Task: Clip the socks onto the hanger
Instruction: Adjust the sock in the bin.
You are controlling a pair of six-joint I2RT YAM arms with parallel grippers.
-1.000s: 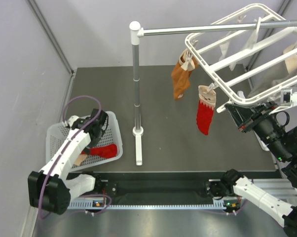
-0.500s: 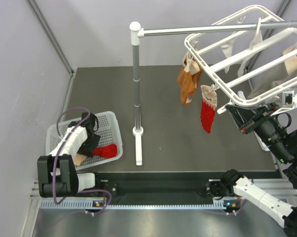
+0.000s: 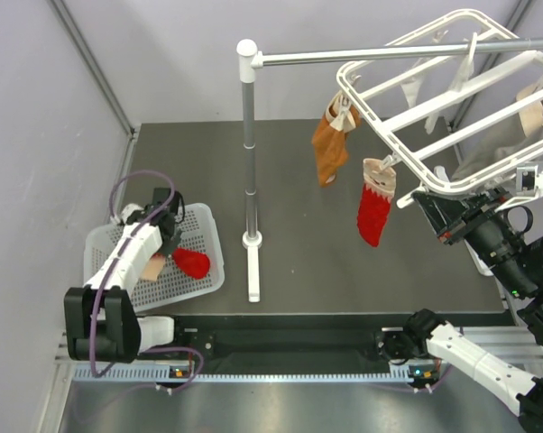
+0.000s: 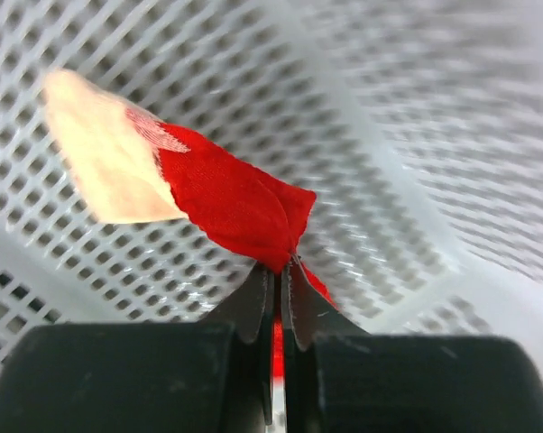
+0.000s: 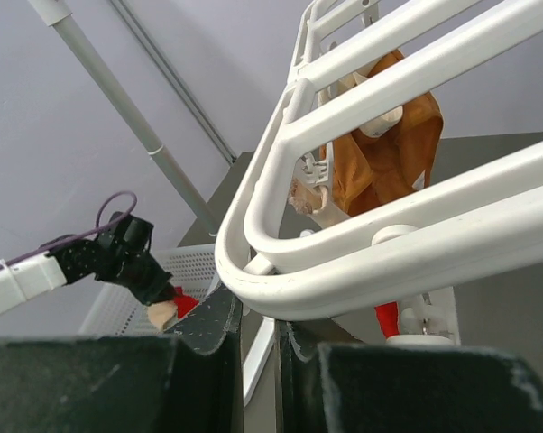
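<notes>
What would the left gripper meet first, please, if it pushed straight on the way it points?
The left gripper pinches the red sock; past that, probably the basket mesh, though depth is unclear.

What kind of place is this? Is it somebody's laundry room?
Probably a robot practice bench, not a home: robot arms bolted to a dark table, bare grey walls, and a hanger with socks clipped on.

obstacle: stand pole (image 3: 248, 144) between basket (image 3: 214, 248) and hung socks (image 3: 372, 215) (orange, red) | free: table (image 3: 317, 263) beneath them
</notes>
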